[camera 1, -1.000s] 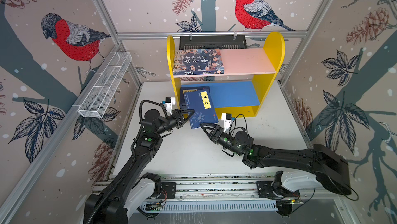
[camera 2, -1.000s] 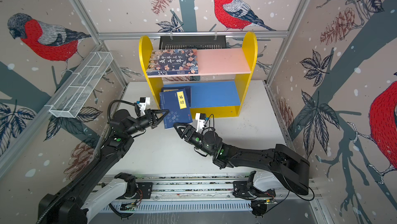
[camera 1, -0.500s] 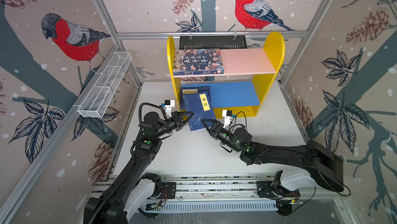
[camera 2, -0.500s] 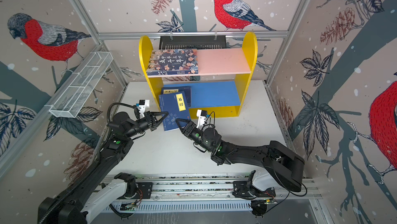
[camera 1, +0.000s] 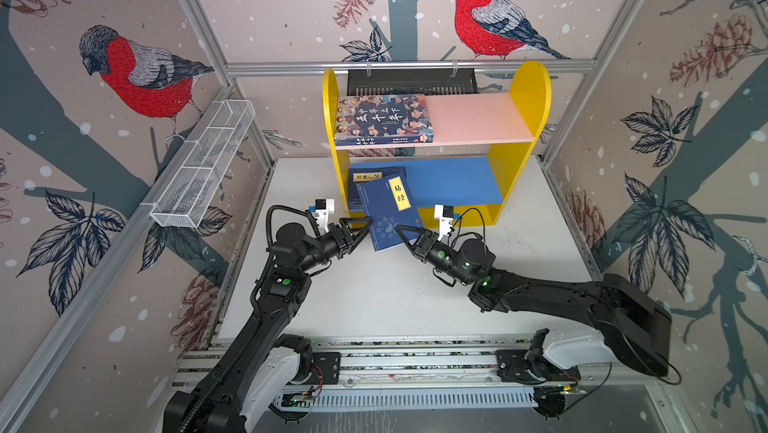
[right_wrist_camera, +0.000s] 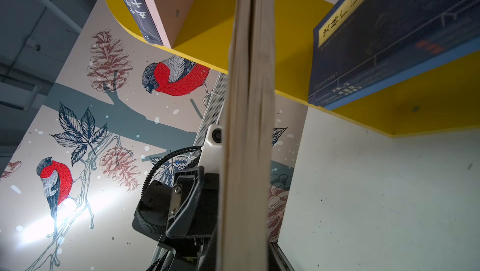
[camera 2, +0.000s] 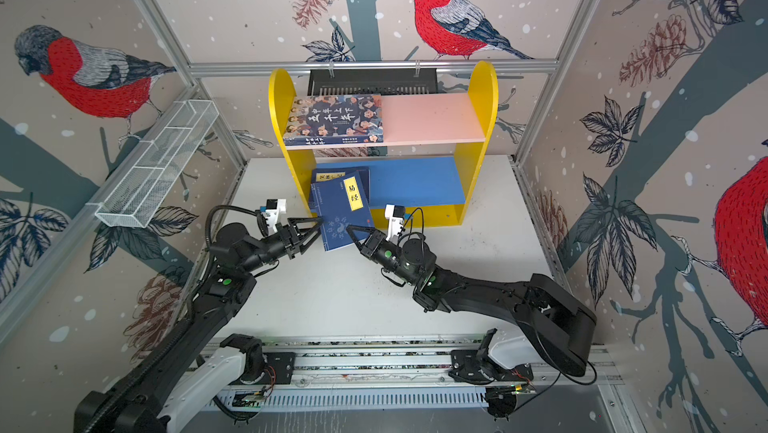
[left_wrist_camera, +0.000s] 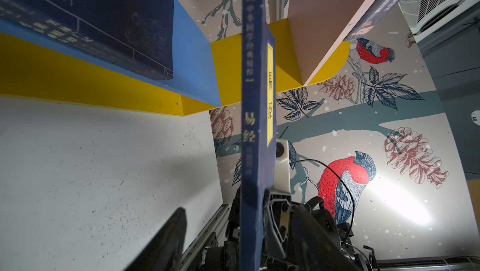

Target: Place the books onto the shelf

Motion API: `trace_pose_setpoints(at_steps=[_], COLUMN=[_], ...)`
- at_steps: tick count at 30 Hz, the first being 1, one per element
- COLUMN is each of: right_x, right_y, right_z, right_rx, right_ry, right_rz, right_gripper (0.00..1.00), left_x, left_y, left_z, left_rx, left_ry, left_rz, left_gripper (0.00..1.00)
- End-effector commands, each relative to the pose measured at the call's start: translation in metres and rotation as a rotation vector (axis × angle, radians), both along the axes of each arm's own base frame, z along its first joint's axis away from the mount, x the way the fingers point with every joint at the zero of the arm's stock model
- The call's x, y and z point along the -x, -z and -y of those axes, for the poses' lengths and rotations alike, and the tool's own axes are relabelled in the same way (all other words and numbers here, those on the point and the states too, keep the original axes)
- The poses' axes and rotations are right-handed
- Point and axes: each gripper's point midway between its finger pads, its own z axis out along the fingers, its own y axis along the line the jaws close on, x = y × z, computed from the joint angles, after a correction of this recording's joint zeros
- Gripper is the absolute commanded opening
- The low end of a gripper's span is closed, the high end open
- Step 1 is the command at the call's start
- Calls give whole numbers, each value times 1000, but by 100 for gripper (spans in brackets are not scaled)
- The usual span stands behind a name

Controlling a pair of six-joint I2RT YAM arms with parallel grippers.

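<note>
We saw right gripper [camera 1: 400, 230] pinching the navy book [camera 1: 386, 213] by the shelf [camera 1: 528, 92]; left gripper [camera 1: 368, 227] spread at its other edge.

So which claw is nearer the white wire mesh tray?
Left. The left claw, open, is at the held navy book's spine edge, the side toward the mesh tray; the right claw, shut on that book's page edge, lies beyond it.

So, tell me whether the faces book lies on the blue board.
No, the faces book lies on the pink board, above the blue board.
</note>
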Motion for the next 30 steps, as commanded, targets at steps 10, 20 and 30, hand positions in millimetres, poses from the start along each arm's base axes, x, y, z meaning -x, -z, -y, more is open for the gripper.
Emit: trace_pose_setpoints(at_steps=[10,20,30], right_x=[34,78,100], right_y=[6,0,3], right_z=[56,85,85], right_rx=[240,320,321], right_ry=[-257,-440,-562], right_rz=[103,175,189], right_gripper=[1,1,2], left_x=[45,36,30], left_y=[-12,-4,-1], left_z=[9,10,15], left_rx=[-95,-109,-85], left_ry=[224,233,291], left_rz=[312,274,233], left_gripper=[99,95,90])
